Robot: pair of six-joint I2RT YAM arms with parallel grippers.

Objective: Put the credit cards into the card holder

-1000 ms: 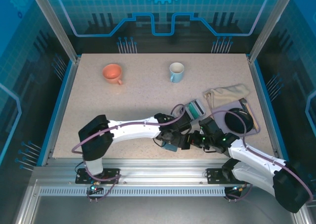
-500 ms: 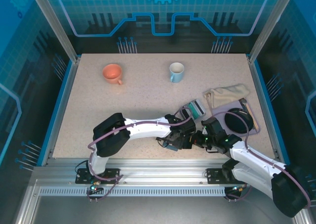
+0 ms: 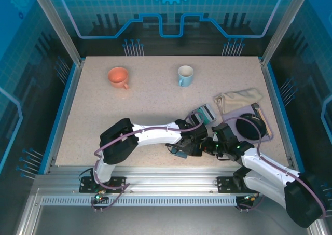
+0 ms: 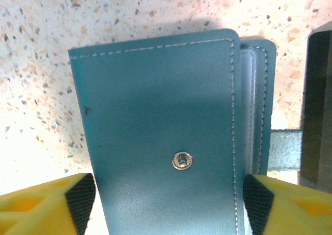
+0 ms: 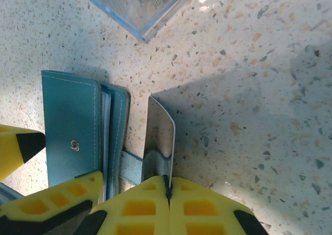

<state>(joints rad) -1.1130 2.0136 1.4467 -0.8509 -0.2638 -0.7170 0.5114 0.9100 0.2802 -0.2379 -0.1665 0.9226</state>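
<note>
Tabletop [image 3: 145, 105] speckled beige under card holder [image 4: 155, 115], blue walls [image 3: 171, 17] around.

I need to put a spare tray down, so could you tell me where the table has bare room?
The widest bare patch is the left side, between the orange cup and the left arm. The middle, between the mug and the card rack, is also free. The right front is crowded: card holder, rack, cloth and black disc.

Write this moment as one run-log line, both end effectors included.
left end effector: open around card holder | right end effector: shut on credit card, beside holder, not inserted
</note>
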